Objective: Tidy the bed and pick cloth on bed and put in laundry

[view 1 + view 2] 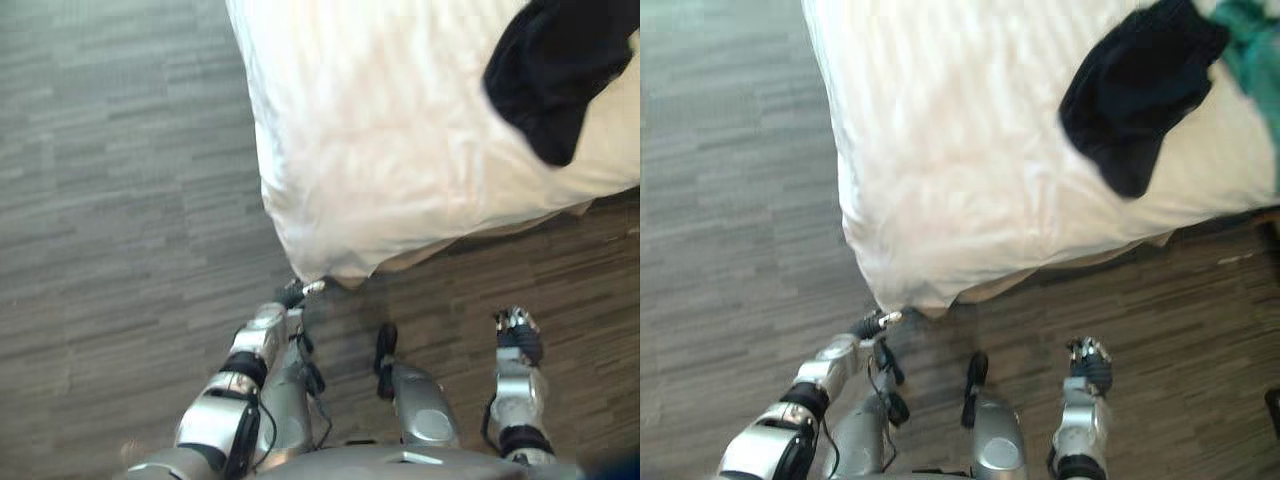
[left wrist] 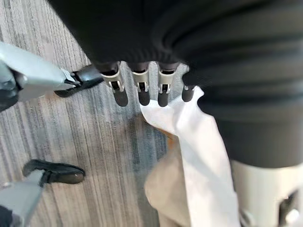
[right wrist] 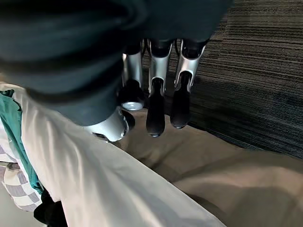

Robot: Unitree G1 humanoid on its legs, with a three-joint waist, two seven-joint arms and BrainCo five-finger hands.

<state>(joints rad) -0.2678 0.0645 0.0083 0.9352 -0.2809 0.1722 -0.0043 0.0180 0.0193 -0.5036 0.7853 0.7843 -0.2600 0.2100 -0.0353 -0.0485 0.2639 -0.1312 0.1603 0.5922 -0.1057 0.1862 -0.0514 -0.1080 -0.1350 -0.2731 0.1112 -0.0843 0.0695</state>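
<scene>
A bed with a white duvet (image 1: pixel 380 140) fills the upper part of the eye views, its corner pointing toward me. A black cloth (image 1: pixel 1135 90) lies crumpled on the duvet at the upper right, and a teal cloth (image 1: pixel 1252 50) lies just beyond it. My left hand (image 1: pixel 290 294) is at the hanging corner of the duvet. In the left wrist view its fingers (image 2: pixel 138 87) are straight, and one tip touches the white corner (image 2: pixel 189 123). My right hand (image 1: pixel 517 328) hangs over the floor short of the bed's side, with its fingers (image 3: pixel 156 94) partly curled and holding nothing.
A beige bed skirt (image 1: pixel 420 255) shows under the duvet's edge. Grey plank floor (image 1: pixel 120 200) spreads to the left of the bed and darker floor (image 1: pixel 580 300) lies to the right. The teal cloth (image 3: pixel 9 106) and a checked cloth (image 3: pixel 14 184) show at the right wrist view's edge.
</scene>
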